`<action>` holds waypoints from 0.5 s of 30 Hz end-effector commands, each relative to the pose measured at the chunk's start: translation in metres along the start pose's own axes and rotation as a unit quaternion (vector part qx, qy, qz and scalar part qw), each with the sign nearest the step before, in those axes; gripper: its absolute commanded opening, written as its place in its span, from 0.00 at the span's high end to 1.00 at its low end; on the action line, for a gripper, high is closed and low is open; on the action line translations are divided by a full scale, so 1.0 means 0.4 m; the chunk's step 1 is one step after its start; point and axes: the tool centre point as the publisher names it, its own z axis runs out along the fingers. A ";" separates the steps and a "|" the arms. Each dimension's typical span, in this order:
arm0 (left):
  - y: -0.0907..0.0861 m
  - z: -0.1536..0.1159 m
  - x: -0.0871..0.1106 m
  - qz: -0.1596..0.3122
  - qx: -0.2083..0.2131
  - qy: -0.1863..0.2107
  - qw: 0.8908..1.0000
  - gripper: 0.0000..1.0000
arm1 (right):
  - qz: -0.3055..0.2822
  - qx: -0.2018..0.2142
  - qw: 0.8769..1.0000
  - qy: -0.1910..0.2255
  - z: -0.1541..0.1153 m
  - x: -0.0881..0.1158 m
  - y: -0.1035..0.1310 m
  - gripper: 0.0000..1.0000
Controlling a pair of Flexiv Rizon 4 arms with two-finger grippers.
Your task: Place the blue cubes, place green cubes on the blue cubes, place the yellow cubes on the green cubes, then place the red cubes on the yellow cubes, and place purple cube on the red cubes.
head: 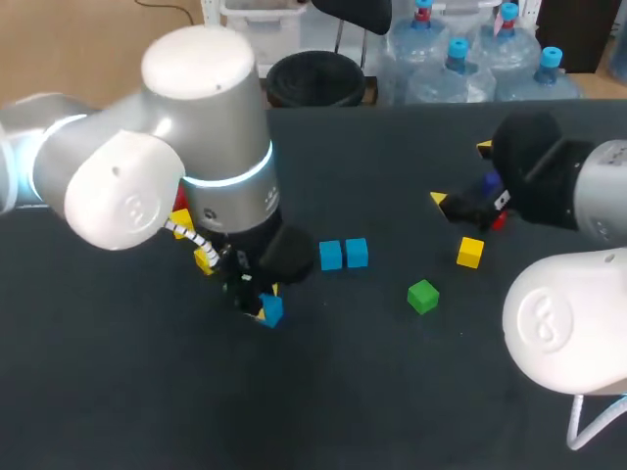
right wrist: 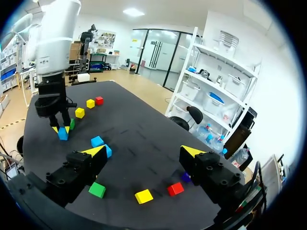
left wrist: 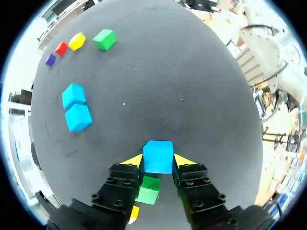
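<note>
Closest in, the left hand (left wrist: 158, 160) is clamped on a blue cube (left wrist: 158, 152), with a yellow fingertip pressed to each side, low over the black table (head: 392, 392). I cannot tell whether the cube touches the surface. A green cube (left wrist: 148, 189) sits just behind it, under the fingers. Further out, a pair of blue cubes (head: 343, 254) lie almost touching side by side. Beyond them rest another green cube (head: 423, 296) and a yellow cube (head: 470, 252), set apart. Farthest off, the right hand (right wrist: 143, 152) hangs with its fingers spread wide and nothing between them, near a red cube (right wrist: 175, 189) and a purple cube (right wrist: 185, 177).
</note>
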 end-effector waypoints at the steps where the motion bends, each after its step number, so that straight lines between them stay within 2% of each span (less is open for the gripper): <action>1: 0.046 -0.003 -0.006 -0.029 0.031 0.015 0.999 1.00 | 0.000 -0.001 1.000 0.000 -0.001 0.001 -0.002 0.00; 4: 0.068 -0.017 -0.005 -0.061 0.040 0.022 0.997 1.00 | 0.000 -0.001 1.000 0.000 -0.001 0.001 -0.002 0.00; 7: 0.089 -0.032 -0.002 -0.083 0.026 0.014 0.996 1.00 | 0.000 -0.001 1.000 0.000 -0.001 0.001 -0.002 0.00; 11: 0.116 -0.038 -0.003 -0.115 0.021 0.029 0.993 1.00 | 0.000 -0.001 1.000 0.000 -0.001 0.001 -0.002 0.00; 15: 0.143 -0.059 -0.017 -0.121 0.005 0.009 0.993 1.00 | 0.000 -0.001 1.000 0.000 -0.001 0.001 -0.002 0.00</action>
